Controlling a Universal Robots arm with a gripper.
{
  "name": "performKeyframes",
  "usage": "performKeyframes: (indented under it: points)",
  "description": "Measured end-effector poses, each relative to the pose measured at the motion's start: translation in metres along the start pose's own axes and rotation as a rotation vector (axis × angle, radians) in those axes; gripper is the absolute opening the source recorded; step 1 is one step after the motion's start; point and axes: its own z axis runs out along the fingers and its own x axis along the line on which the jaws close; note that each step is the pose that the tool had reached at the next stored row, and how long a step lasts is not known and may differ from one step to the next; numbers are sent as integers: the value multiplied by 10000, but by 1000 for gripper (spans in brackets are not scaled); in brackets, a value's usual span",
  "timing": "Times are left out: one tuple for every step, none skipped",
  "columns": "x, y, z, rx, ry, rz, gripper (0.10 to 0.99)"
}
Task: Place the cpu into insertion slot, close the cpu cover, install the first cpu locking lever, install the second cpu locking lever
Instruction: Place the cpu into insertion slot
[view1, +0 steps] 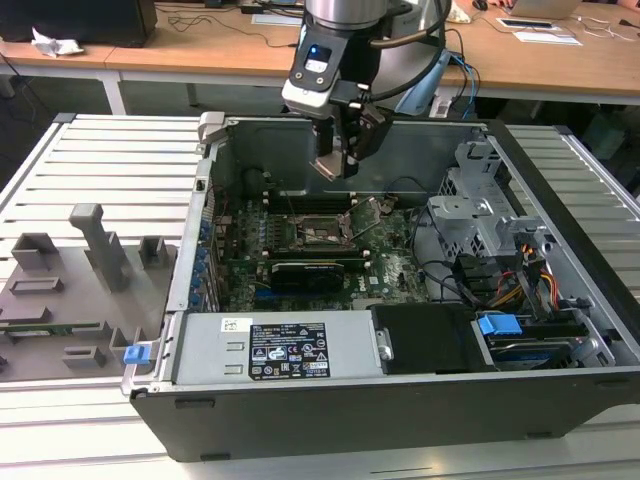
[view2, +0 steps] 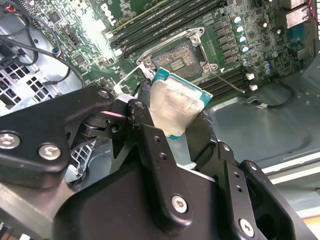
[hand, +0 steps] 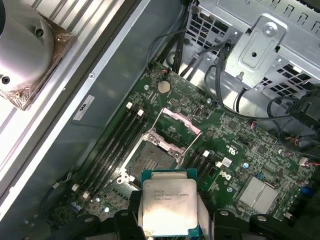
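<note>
Gripper (view1: 338, 160) hung over the open computer case (view1: 400, 410), fingers (view2: 145, 107) closed on opposite edges of the cpu (hand: 167, 205), chip held clear above the green motherboard (hand: 235, 135), near the empty insertion slot (hand: 150, 160), cpu cover (hand: 176, 124) standing open beside the slot

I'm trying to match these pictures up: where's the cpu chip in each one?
Exterior view: the cpu in the gripper, above the open case.
Second wrist view: the cpu tilted, beside the insertion slot.
First wrist view: the cpu face-on, next to that slot.
Shared landmark: the insertion slot.
</note>
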Motion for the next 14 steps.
performKeyframes:
  points:
    - [0,0,3,0,-2,49,525]
    - [0,0,4,1,-4,78,525]
    - [0,-1,6,3,-7,119,525]
    - [0,-1,8,2,-7,140,525]
    - [0,-1,10,3,-8,155,525]
    - [0,-1,12,3,-8,175,525]
    - [0,-1,14,4,-9,188,525]
    - [0,-1,16,5,-9,201,525]
    - [0,-2,18,6,-10,214,525]
    - [0,-2,20,7,-10,227,525]
    - [0,-2,22,7,-11,238,525]
    - [0,-2,24,8,-11,252,525]
    - [0,-2,26,10,-11,269,525]
    - [0,-2,28,11,-11,282,525]
